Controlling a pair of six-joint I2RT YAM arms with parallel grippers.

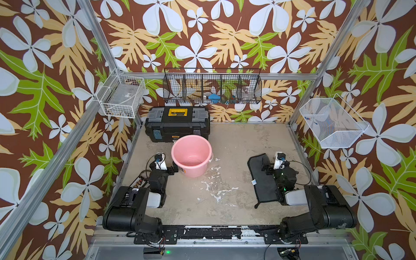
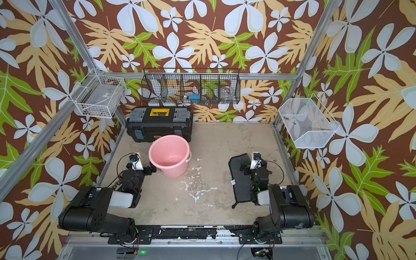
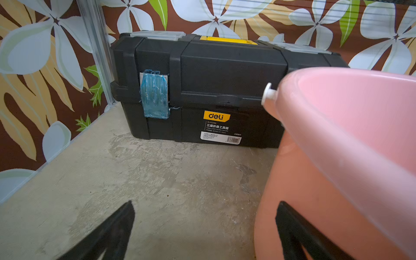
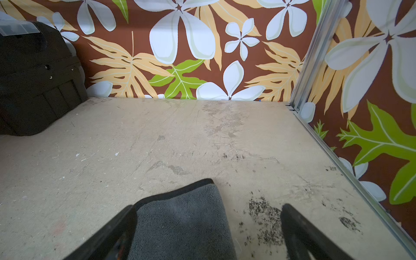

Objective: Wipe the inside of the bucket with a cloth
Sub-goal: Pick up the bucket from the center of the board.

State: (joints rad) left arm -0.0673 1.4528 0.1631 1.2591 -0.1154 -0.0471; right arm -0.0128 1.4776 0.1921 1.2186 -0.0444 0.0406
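The pink bucket (image 1: pixel 191 155) (image 2: pixel 169 155) stands upright and empty at the back left of the floor, its wall filling one side of the left wrist view (image 3: pixel 337 157). My left gripper (image 1: pixel 163 169) (image 3: pixel 206 203) sits low beside the bucket, open, with one finger against the bucket's outer wall and nothing held. The dark grey cloth (image 1: pixel 261 180) (image 2: pixel 242 180) lies flat on the floor at the right. My right gripper (image 1: pixel 275 166) (image 4: pixel 208 207) is open just over the cloth's far end (image 4: pixel 180 225), and part of the cloth lies below its fingers.
A black toolbox (image 1: pixel 177 126) (image 3: pixel 202 90) with a yellow handle stands directly behind the bucket against the back wall. A black wire basket (image 1: pixel 212 86) and two white wire baskets (image 1: pixel 122 99) (image 1: pixel 333 122) hang on the walls. Metal frame rails edge the worn floor (image 1: pixel 225 191).
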